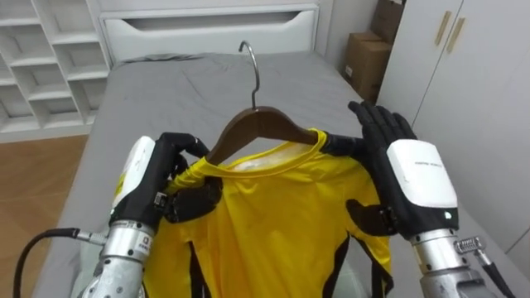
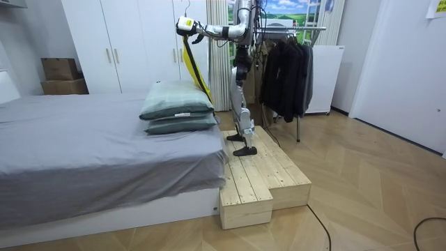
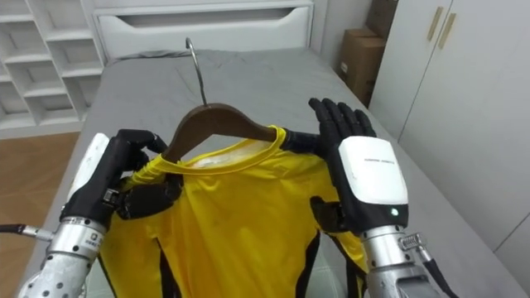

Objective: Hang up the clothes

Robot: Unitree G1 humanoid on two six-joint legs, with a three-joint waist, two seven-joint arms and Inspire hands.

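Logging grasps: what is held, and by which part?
The yellow shirt, on a wooden hanger: left robot hand clutches one shoulder, right robot hand rests flat against the other.

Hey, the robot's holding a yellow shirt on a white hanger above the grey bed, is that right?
Not quite: the hanger is dark brown, not white, as the left eye view shows. The rest holds: the yellow shirt is on it, the left hand curled on one shoulder, the right hand open at the other, above the grey bed.
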